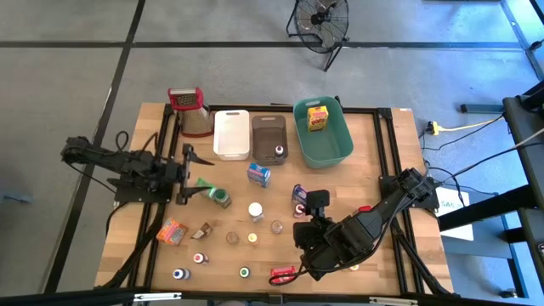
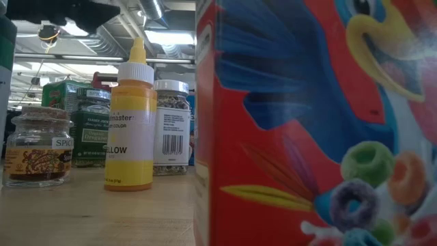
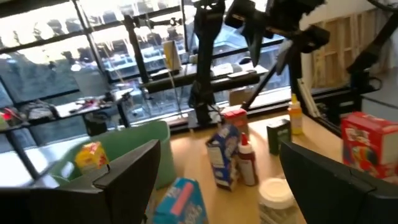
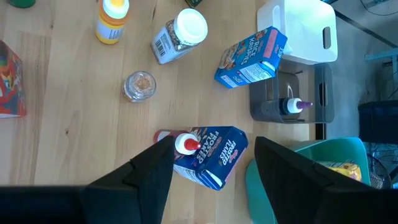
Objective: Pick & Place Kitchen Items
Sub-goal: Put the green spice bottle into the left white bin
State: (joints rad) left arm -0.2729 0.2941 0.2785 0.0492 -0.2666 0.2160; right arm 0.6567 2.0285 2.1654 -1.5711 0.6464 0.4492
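While my left gripper (image 1: 189,174) hangs with its fingers spread wide and nothing between them, it sits at the left side of the tabletop (image 1: 374,144), just beside a green-lidded jar (image 1: 219,198). My right gripper (image 1: 316,204) hovers near the middle with its fingers apart and empty, straddling from above a blue Frosted Flakes box (image 4: 214,152) and the red-capped bottle (image 4: 186,144) that touches it.

Judging by the bins, I am early in the job. Only a yellow box (image 1: 317,117) lies in the teal bin (image 1: 338,149), and a purple-capped bottle (image 1: 280,152) in the brown bin (image 1: 263,127); the white bin (image 1: 231,134) looks empty. Left loose are the Rice Krispies box (image 1: 259,174), a white-lidded spice jar (image 1: 256,210), a Froot Loops box (image 1: 172,230) and a scatter of small bottles (image 1: 201,257) along the near edge.

From table height that cereal box fills half the picture and hides most items. My right arm covers whatever lies beneath it, and a red thing at the near edge I cannot identify.
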